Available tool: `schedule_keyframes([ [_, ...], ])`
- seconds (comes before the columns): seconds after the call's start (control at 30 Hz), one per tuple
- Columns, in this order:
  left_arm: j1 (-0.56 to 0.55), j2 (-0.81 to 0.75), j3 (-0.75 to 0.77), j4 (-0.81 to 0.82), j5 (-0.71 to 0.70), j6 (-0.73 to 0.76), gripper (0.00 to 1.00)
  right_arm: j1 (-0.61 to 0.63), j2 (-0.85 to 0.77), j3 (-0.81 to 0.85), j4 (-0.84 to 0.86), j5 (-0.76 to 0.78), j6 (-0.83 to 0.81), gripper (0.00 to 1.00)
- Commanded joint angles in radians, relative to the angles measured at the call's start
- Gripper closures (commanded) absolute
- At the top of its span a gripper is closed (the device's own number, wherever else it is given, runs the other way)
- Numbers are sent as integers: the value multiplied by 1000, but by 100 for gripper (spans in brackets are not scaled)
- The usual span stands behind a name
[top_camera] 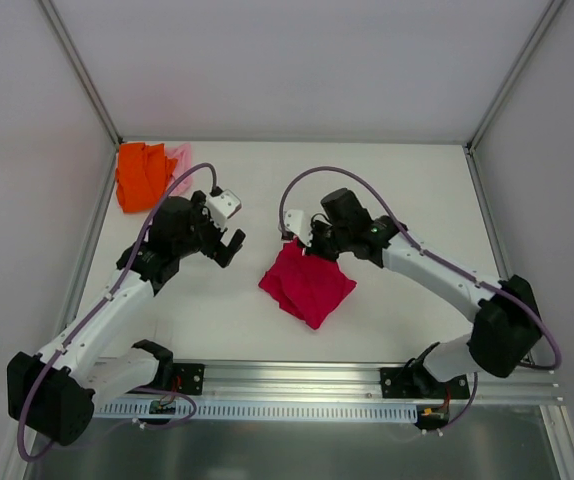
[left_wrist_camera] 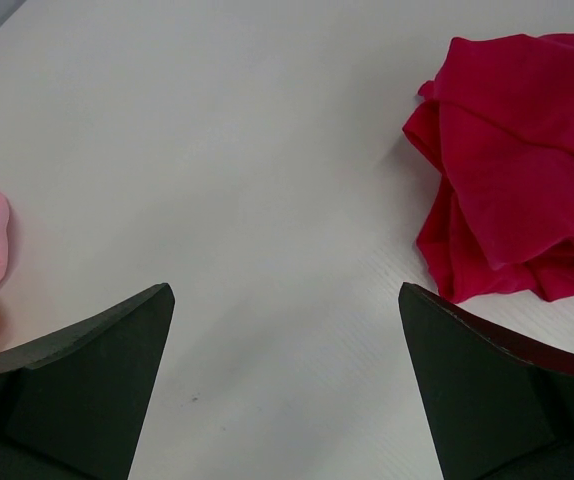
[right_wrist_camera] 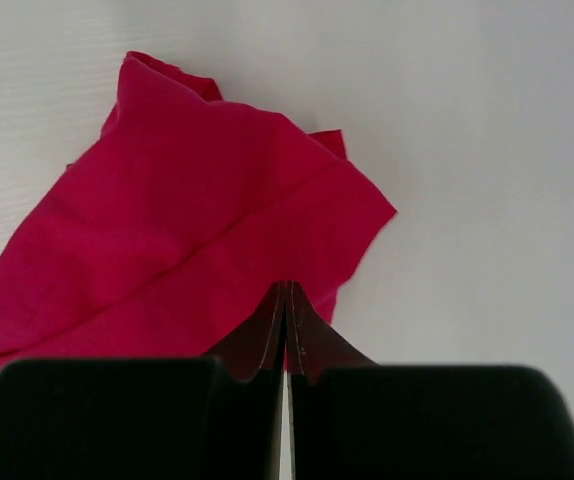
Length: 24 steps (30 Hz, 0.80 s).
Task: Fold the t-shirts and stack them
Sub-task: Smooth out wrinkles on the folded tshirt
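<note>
While the left gripper (left_wrist_camera: 285, 288) hangs spread wide above the table (left_wrist_camera: 217, 150), the right gripper (right_wrist_camera: 285, 292) is pressed together, empty above the crimson t-shirt (right_wrist_camera: 187, 220).

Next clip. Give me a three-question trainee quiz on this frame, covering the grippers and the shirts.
1. In which corner of the table do the orange t-shirt and pink t-shirt lie?
2. The right gripper is shut empty above: A the orange t-shirt, B the crimson t-shirt, C the pink t-shirt.
3. True or false: the left gripper holds cloth.
Key: 1 far left, side by side; 2 B; 3 false, it is open and empty.
</note>
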Motion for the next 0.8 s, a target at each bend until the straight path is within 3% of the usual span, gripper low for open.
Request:
schedule_keyframes([
  [0.0, 8, -48, -10, 16, 77, 12, 1, -11, 154, 108, -148, -142, 28, 99],
  [0.13, 6, -100, -42, 8, 125, 47, 1, -28, 358, 208, -202, -184, 15, 99],
  [0.33, 6, -206, -56, -4, 174, 61, 1, -26, 414, 229, -225, -194, -11, 99],
  [0.47, 6, -194, -50, -9, 182, 61, 1, -22, 470, 274, -338, -198, -40, 99],
  [0.6, 8, -157, -40, -7, 180, 56, 1, -15, 431, 231, -268, -151, -26, 99],
  [0.77, 6, -114, -37, -2, 189, 52, 1, 1, 268, 147, -162, -35, -35, 99],
])
